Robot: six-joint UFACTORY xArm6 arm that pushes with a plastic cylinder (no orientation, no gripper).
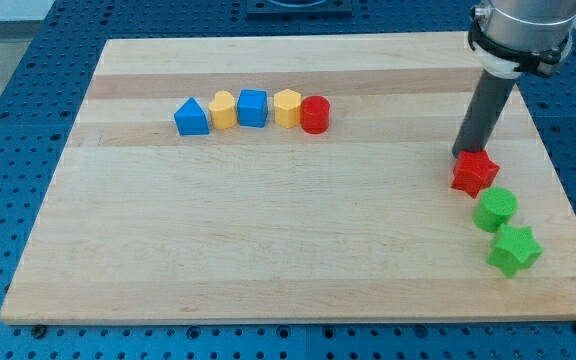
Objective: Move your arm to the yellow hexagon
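A row of blocks lies at the upper left of the wooden board [268, 230]. From the view's left it holds a blue triangle-like block [191, 118], a yellow block [224, 110], a blue cube [253, 108], the yellow hexagon [287, 107] and a red cylinder [315, 115]. The hexagon touches the red cylinder. My tip [466, 154] is far to the view's right of the hexagon, at the upper left edge of a red star [475, 174].
Below the red star a green cylinder [495, 209] and a green star [514, 249] run down towards the board's right edge. A blue perforated table [8, 150] surrounds the board.
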